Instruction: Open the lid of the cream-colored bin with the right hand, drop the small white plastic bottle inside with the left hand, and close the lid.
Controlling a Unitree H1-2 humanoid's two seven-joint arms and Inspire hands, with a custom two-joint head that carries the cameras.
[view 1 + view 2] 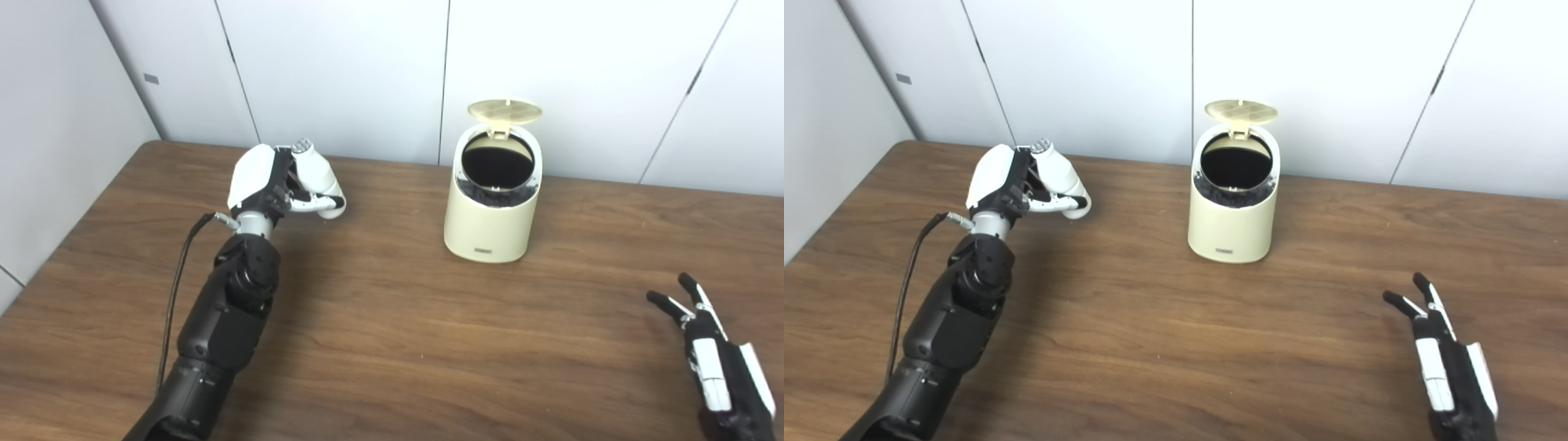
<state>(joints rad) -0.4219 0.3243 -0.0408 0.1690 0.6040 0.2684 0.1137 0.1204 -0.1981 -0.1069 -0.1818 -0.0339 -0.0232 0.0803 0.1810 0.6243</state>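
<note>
On a wooden bench [392,343], a cream bin [492,202] stands near the back edge with its lid [505,110] already tipped up, the first step of the task apparently done. The left robot hand [278,184], raised toward the back left corner, grasps the small white bottle [318,177], not yet over the opening. The right robot hand [713,355] rests empty near the front right corner, fingers spread. Dropping the bottle and closing the lid remain.

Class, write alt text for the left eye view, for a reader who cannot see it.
A left robot hand holds a small white plastic bottle above a wooden table, left of a cream-colored bin whose lid stands open. The right robot hand rests open at lower right.
</note>
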